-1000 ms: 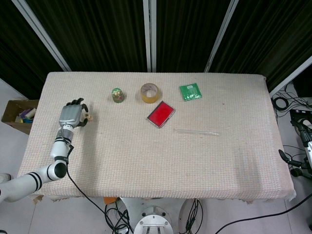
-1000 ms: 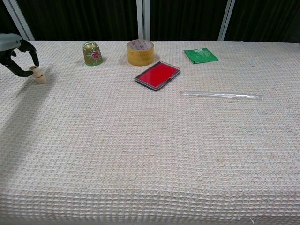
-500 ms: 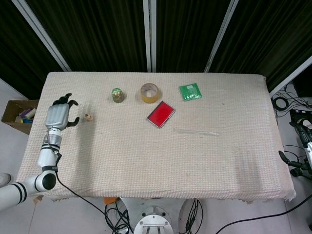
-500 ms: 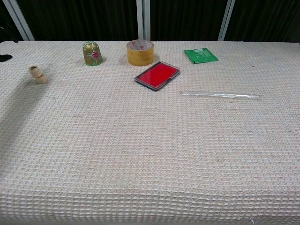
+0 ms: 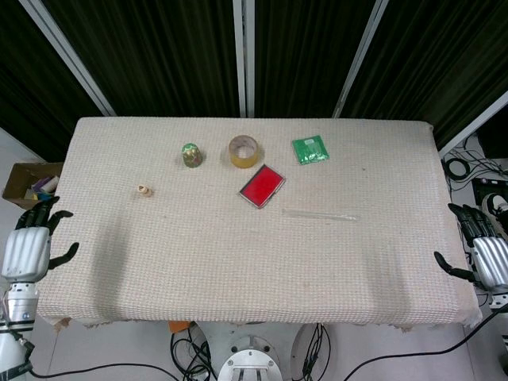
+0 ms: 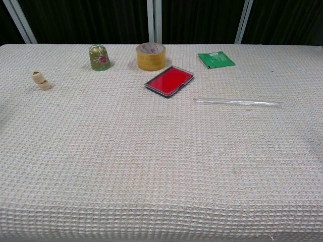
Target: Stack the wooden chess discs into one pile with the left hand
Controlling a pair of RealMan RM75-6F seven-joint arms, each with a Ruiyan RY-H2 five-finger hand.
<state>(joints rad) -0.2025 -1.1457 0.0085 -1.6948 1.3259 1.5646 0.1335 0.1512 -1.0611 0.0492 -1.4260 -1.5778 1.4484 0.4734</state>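
Note:
The wooden chess discs [image 5: 144,190] sit as one small, slightly skewed pile [image 6: 40,80] on the left part of the woven table cloth. My left hand [image 5: 28,248] hangs off the table's left edge, fingers spread and holding nothing, well away from the pile. My right hand [image 5: 482,254] shows at the table's right edge, fingers apart and empty. Neither hand appears in the chest view.
A green-gold bell-shaped ornament [image 6: 99,57], a roll of tape [image 6: 151,56], a red flat case [image 6: 169,80], a green packet [image 6: 216,59] and a clear thin tube [image 6: 237,102] lie on the far half. A cardboard box [image 5: 28,185] stands on the floor at left.
My left hand let go of the discs and drew back to the left and up, off the table. My right hand has come further into view at the right edge.

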